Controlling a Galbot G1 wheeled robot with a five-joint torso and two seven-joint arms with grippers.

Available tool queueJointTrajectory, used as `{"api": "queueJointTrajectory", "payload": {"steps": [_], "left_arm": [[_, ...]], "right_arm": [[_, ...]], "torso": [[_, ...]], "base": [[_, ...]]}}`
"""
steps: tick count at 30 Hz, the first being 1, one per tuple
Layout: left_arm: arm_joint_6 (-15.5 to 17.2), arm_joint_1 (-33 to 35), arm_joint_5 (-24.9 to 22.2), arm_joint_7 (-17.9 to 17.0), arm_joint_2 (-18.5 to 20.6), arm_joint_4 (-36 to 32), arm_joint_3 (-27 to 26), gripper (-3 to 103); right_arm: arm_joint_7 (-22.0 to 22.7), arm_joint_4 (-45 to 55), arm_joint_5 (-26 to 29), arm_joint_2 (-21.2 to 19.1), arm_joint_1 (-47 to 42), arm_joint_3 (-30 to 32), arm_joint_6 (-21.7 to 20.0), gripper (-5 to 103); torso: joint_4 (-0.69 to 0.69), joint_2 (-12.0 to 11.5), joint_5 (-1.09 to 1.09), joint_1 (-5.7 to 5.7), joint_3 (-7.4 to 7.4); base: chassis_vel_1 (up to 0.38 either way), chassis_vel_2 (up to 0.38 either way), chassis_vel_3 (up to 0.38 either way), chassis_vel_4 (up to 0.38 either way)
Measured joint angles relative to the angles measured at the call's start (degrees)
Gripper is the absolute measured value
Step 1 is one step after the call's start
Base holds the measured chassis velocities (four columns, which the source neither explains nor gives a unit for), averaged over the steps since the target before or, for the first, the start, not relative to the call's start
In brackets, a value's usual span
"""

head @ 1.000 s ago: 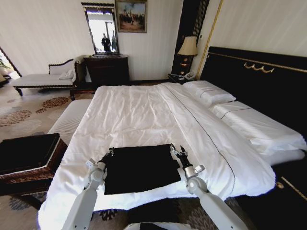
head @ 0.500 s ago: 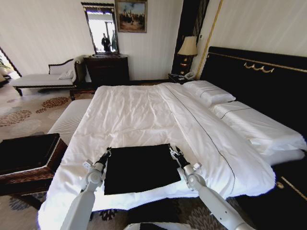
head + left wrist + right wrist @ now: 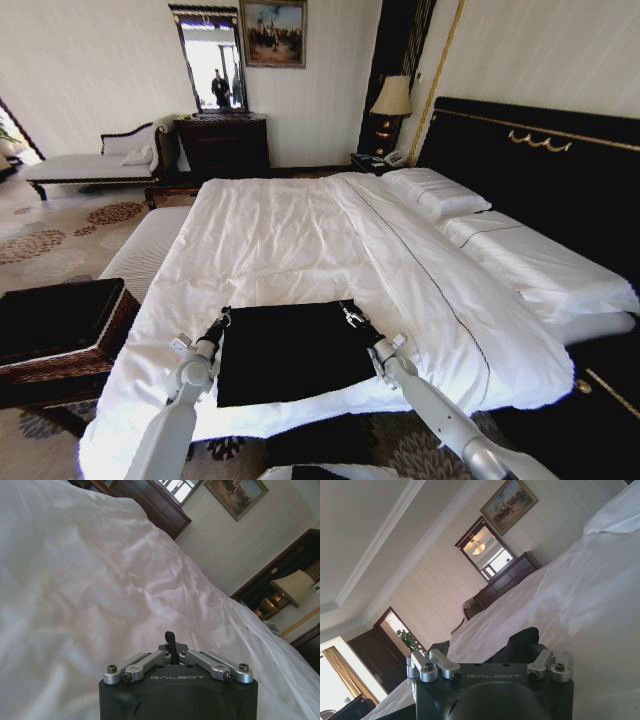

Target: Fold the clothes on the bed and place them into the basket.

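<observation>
A black T-shirt (image 3: 292, 350) lies flat as a neat, soft rectangle near the foot of the bed (image 3: 300, 240), dark and matte against the smooth, lightly creased white duvet. The left gripper (image 3: 221, 322) sits at the shirt's far left corner, its slim dark fingers drawn tight together with a sliver of black cloth (image 3: 170, 639) standing up between them in the left wrist view; the rest of the shirt spreads away to that gripper's right. The right gripper (image 3: 349, 315) is at the far right corner, slightly in over the fabric, and the right wrist view shows a bunched fold of black cloth (image 3: 519, 646) rising between its metal linkages, but its jaws are still mostly open, only starting to close. Between the two jaws runs the shirt's far edge, straight and nearly taut. Both arms are pale grey with rounded joints. Off to the left gripper's outer side, beyond the bed's edge, stands the rectangular woven wicker basket (image 3: 108, 330), dark brown with a black lining.
</observation>
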Motion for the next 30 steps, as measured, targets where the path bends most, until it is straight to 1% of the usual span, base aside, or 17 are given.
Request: {"api": "queueJointTrajectory", "payload": {"steps": [1, 2, 4, 5, 8, 10, 11, 12, 14, 17, 19, 22, 23, 24, 25, 29, 30], "left_arm": [[0.01, 0.12, 0.00, -0.04, 0.00, -0.22, -0.05, 1], [0.02, 0.23, -0.01, -0.08, 0.01, -0.39, -0.08, 1], [0.05, 0.47, -0.02, -0.12, 0.22, -0.68, -0.10, 1], [0.05, 0.47, -0.02, -0.12, 0.22, -0.68, -0.10, 1], [0.07, 0.62, -0.02, -0.14, 0.47, -0.83, -0.10, 1], [0.07, 0.62, -0.02, -0.15, 0.48, -0.84, -0.09, 1], [0.07, 0.62, -0.02, -0.15, 0.48, -0.85, 0.00, 1], [0.08, 0.56, -0.02, -0.16, 0.41, -0.85, 0.10, 1], [0.08, 0.49, -0.02, -0.16, 0.34, -0.85, 0.19, 1], [0.08, 0.36, -0.02, -0.16, 0.26, -0.85, 0.37, 1], [0.07, 0.35, -0.17, 0.00, 0.26, -1.26, 0.41, 1], [-0.18, 0.42, -0.89, 0.47, 0.52, -2.42, 0.29, 1], [-0.47, 0.45, -1.81, 0.82, 0.98, -3.55, 0.14, 1], [-0.90, 0.39, -3.35, 1.24, 1.86, -5.35, 0.02, 1], [-0.90, 0.39, -3.35, 1.24, 1.86, -5.35, 0.02, 1], [-1.61, -1.28, -9.23, 1.42, 5.68, -11.63, -0.96, 1], [-1.61, -1.28, -9.23, 1.42, 5.68, -11.63, -0.96, 1]], "right_arm": [[-0.15, 0.03, -0.05, -0.15, -0.04, -0.03, -0.13, 78], [-0.29, 0.06, -0.13, -0.30, -0.14, -0.04, -0.20, 78], [-0.86, 0.10, -0.56, -0.67, -0.53, -0.06, -0.25, 67], [-0.86, 0.10, -0.56, -0.67, -0.53, -0.06, -0.25, 67], [-1.46, 0.03, -1.28, -0.89, -0.76, 0.10, -0.22, 51], [-1.48, -0.01, -1.42, -0.89, -0.76, 0.14, -0.17, 51], [-1.52, -0.14, -1.76, -0.86, -0.73, 0.20, 0.10, 39], [-1.52, -0.27, -2.04, -0.79, -0.66, 0.25, 0.38, 35], [-1.51, -0.31, -2.17, -0.72, -0.61, 0.30, 0.67, 35], [-1.26, -0.13, -2.39, -0.68, -0.63, 0.60, 1.43, 24], [-0.55, 1.41, -2.51, -0.72, -0.95, 1.60, 2.91, 13], [0.35, 4.77, -2.22, -1.30, -1.78, 2.98, 4.17, 8], [0.99, 8.07, -1.48, -2.05, -2.64, 4.02, 4.46, 2], [1.51, 12.45, -0.38, -3.10, -3.73, 5.32, 4.65, 2], [1.51, 12.45, -0.38, -3.10, -3.73, 5.32, 4.65, 2], [2.25, 22.87, 1.40, -5.75, -5.10, 7.54, 5.61, 2], [2.25, 22.87, 1.40, -5.75, -5.10, 7.54, 5.61, 2]], "torso": [[-0.01, 0.00, 0.00, 0.00, 0.00], [0.00, 0.00, 0.00, 0.00, 0.00], [-0.01, 0.00, 0.00, 0.00, 0.00], [-0.01, 0.00, 0.00, 0.00, 0.00], [-0.01, 0.00, 0.00, 0.00, 0.00], [-0.01, 0.00, 0.00, 0.00, 0.00], [-0.01, 0.00, 0.00, 0.00, 0.00], [-0.01, 0.00, 0.00, 0.00, 0.00], [-0.01, 0.00, 0.00, 0.00, 0.00], [-0.01, 0.00, 0.00, 0.00, 0.00], [-0.01, 0.00, 0.00, 0.00, 0.00], [0.01, -0.01, 0.01, 0.00, 0.00], [0.01, 0.00, -0.01, 0.01, 0.00], [-0.01, 0.00, -0.01, 0.00, 0.00], [-0.01, 0.00, -0.01, 0.00, 0.00], [-0.02, 0.00, -0.01, -0.01, -0.01], [-0.02, 0.00, -0.01, -0.01, -0.01]], "base": [[0.000, 0.000, 0.000, 0.000], [0.000, 0.000, 0.000, 0.000], [0.000, 0.000, 0.000, 0.000], [0.000, 0.000, 0.000, 0.000], [0.000, 0.000, 0.000, 0.000], [0.000, 0.000, 0.000, 0.000], [0.000, 0.000, 0.000, 0.000], [0.000, 0.000, 0.000, 0.000], [0.000, 0.000, 0.000, 0.000], [0.000, 0.000, 0.000, 0.000], [0.000, 0.000, 0.000, 0.000], [0.000, 0.000, 0.000, 0.000], [0.000, 0.000, 0.000, 0.000], [0.000, 0.000, 0.000, 0.000], [0.000, 0.000, 0.000, 0.000], [0.000, 0.000, 0.000, 0.000], [0.000, 0.000, 0.000, 0.000]]}}
